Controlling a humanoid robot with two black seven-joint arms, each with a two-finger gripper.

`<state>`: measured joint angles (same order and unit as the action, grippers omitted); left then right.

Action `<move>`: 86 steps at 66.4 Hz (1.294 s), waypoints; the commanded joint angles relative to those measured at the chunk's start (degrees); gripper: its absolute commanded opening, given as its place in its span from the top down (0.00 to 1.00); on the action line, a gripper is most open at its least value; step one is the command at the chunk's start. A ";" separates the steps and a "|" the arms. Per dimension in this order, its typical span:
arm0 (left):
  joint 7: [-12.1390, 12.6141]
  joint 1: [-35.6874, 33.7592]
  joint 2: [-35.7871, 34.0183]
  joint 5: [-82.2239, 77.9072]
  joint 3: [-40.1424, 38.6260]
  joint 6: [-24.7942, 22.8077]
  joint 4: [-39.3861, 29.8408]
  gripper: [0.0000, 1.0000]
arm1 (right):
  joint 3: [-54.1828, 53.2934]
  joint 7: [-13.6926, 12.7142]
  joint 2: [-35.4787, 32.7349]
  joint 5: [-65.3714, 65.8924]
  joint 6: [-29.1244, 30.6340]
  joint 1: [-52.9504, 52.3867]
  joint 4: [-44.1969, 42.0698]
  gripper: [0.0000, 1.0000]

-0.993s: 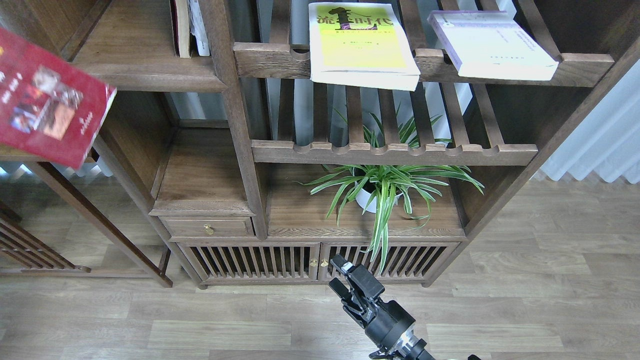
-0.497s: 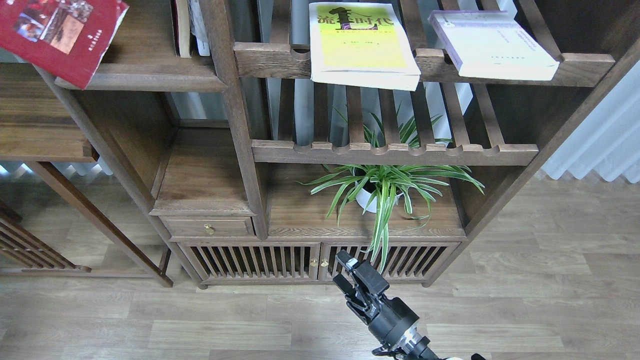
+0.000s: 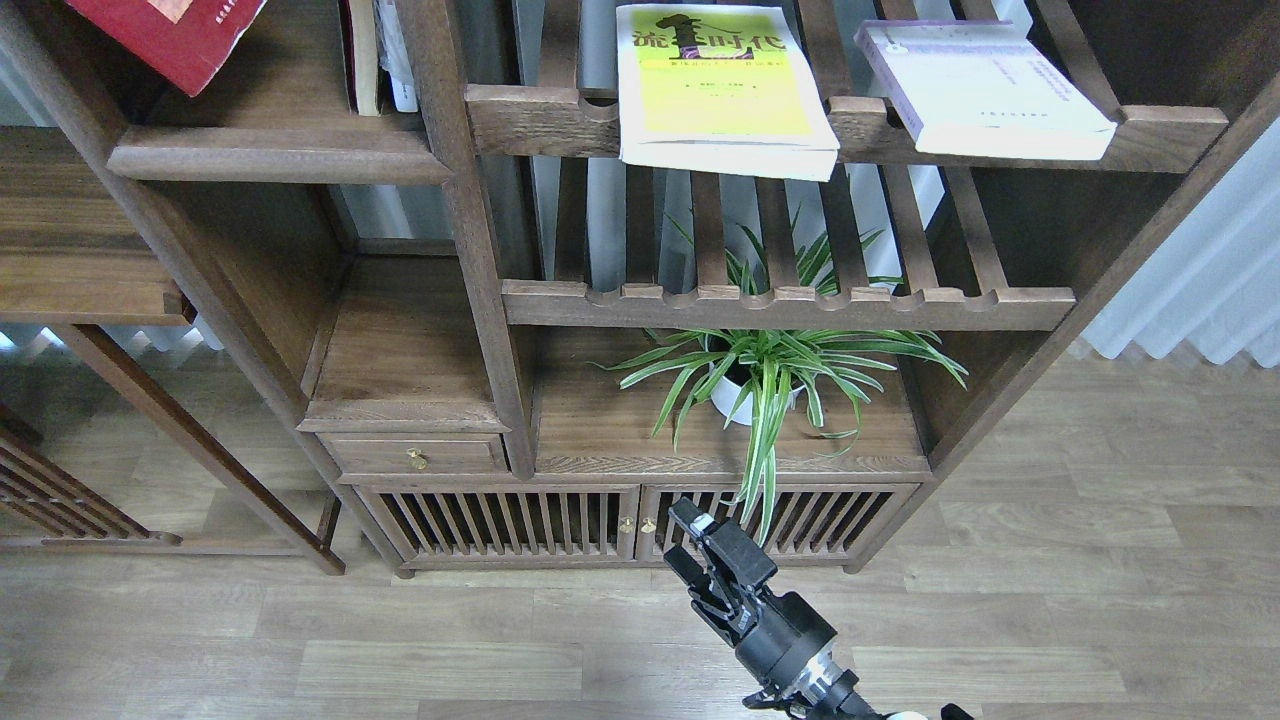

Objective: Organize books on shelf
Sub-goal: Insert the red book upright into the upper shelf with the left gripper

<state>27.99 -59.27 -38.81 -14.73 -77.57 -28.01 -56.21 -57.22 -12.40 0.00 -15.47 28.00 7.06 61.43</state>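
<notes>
Five books: red (image 3: pixel 175 35), yellow-green (image 3: pixel 722 90), lavender (image 3: pixel 985 90), two upright on the left shelf; right gripper (image 3: pixel 700 560) fingers released, empty.

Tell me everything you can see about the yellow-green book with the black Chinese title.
The yellow-green paperback book with a black Chinese title lies flat, cover up, on the upper slatted wooden rack. The cover is white at the edges with a bright yellow-green panel; large black characters run across the top. Its near edge hangs past the rack's notched front rail, showing the pale page block. No gripper touches it. A white-lavender book lies apart, to its right.
</notes>
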 commanded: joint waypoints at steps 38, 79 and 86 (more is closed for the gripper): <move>0.01 -17.99 9.01 -12.78 11.65 0.01 19.73 1.00 | 0.35 0.00 0.00 0.00 0.00 -0.11 0.18 0.01; 0.01 -21.77 15.34 -15.16 17.01 0.01 28.26 1.00 | 0.44 0.00 0.00 0.00 0.00 -0.20 0.62 0.01; 0.01 -21.77 15.52 -15.16 17.45 0.01 28.70 1.00 | 0.44 0.00 0.00 0.00 0.00 -0.20 0.62 0.01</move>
<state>27.99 -81.01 -23.44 -29.86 -60.55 -28.00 -27.98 -56.75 -12.39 0.00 -15.47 28.01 6.85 61.98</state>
